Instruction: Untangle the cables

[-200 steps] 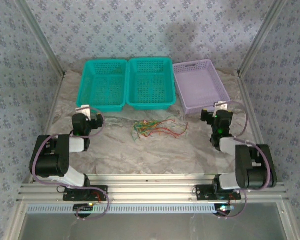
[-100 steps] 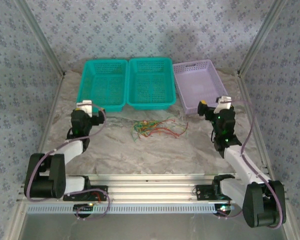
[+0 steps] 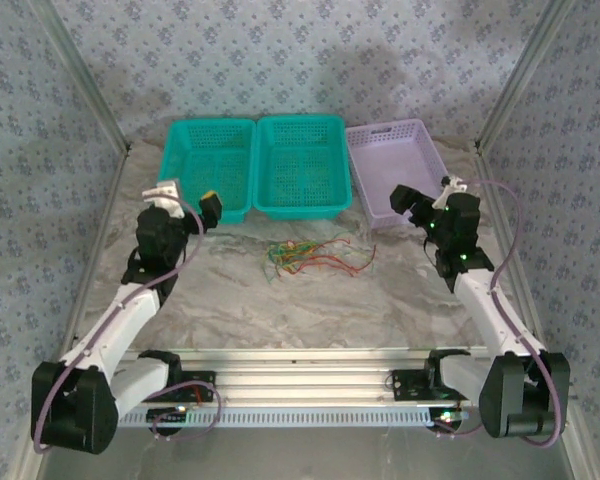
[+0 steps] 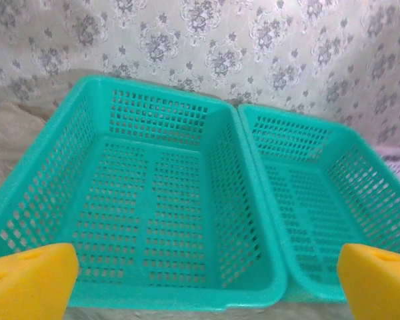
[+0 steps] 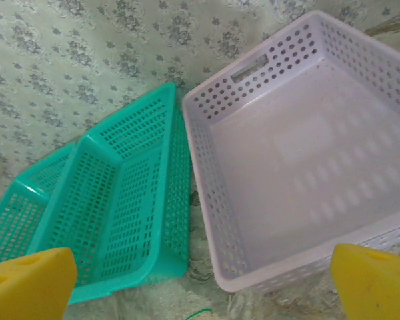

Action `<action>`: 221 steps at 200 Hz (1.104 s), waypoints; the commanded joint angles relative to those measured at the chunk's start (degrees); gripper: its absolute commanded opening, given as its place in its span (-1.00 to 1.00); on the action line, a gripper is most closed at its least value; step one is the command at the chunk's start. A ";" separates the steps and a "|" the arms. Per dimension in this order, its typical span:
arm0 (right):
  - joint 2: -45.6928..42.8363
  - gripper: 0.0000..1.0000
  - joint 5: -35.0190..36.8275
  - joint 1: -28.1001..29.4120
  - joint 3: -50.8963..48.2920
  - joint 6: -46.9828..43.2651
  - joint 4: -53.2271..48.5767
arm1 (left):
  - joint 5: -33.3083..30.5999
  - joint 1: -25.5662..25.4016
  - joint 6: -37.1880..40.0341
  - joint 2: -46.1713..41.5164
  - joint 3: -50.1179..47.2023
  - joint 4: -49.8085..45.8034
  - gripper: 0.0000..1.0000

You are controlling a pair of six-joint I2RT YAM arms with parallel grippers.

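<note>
Cables (image 3: 310, 256) sit on the arm-base side of fingertips, between arms, tangle stretched sideways; right gripper (image 3: 425, 192) bit nearer than left gripper (image 3: 188, 196), both spread wide, holding nothing.

No readable text, labels, brand marks or numbers in any view; the baskets (image 3: 300, 165), arms and table (image 3: 310, 300) carry no legible markings.

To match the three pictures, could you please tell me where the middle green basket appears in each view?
Top view: the middle green basket sits mid-row at the back.
Left wrist view: it is the right-hand basket.
Right wrist view: left of centre, beside the lilac basket.
Shared landmark: the patterned wall behind the baskets.
</note>
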 commanded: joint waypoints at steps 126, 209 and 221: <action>-0.62 0.90 4.80 20.92 -2.66 -7.74 -14.63 | -3.13 -13.62 -13.55 5.67 15.20 -41.50 0.99; 5.79 0.68 4.53 25.45 -3.21 -9.43 -13.03 | -0.94 -23.49 -12.58 11.82 12.76 -33.95 0.99; 6.84 0.65 4.06 25.61 -2.83 -9.39 -13.10 | -1.53 -24.96 -12.28 12.75 13.08 -33.81 0.99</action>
